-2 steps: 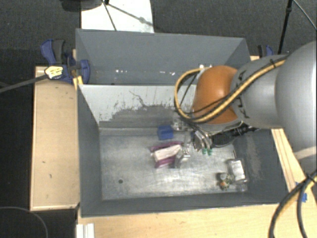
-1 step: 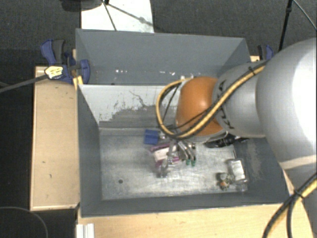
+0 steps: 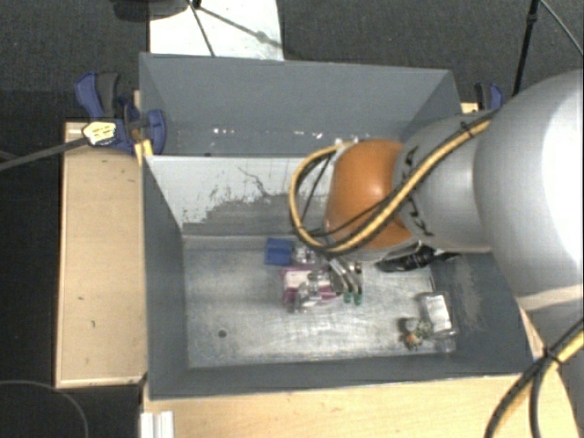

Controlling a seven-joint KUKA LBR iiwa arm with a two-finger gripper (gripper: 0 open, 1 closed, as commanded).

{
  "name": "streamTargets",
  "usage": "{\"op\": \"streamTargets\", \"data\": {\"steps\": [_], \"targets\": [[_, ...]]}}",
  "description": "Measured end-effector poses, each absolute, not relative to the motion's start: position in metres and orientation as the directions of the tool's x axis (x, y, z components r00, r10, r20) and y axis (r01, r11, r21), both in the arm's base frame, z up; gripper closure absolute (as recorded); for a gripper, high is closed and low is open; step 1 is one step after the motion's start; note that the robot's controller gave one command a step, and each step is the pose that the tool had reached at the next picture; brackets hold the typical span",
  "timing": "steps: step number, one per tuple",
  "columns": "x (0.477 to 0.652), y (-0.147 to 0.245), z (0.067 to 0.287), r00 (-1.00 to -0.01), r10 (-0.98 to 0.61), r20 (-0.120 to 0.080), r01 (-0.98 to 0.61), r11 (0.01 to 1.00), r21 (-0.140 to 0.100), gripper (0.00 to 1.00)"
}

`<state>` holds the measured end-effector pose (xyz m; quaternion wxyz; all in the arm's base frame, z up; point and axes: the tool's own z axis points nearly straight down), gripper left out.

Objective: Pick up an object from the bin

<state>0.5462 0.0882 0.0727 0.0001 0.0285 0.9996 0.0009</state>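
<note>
My gripper (image 3: 336, 275) is low in the middle of the bin, just under the arm's orange cover. Right at its tip lies a small purple and white thing (image 3: 299, 289) on the bin floor, touching or nearly touching it. A little green piece (image 3: 353, 294) shows at the gripper's right side; whether it is a loose thing or part of the purple one I cannot tell. A blue block (image 3: 278, 252) lies just left of the gripper, toward the back wall.
A clear, silvery packet-like thing (image 3: 434, 318) lies at the front right of the bin. Something black (image 3: 412, 261) sits half hidden under the arm to the right. The arm covers the bin's right back part.
</note>
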Motion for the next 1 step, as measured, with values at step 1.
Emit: {"op": "streamTargets", "data": {"steps": [1], "targets": [[0.5539, 0.0834, 0.207, -0.994, -0.108, -0.009, -0.108, 0.994, 0.0, 1.0]]}}
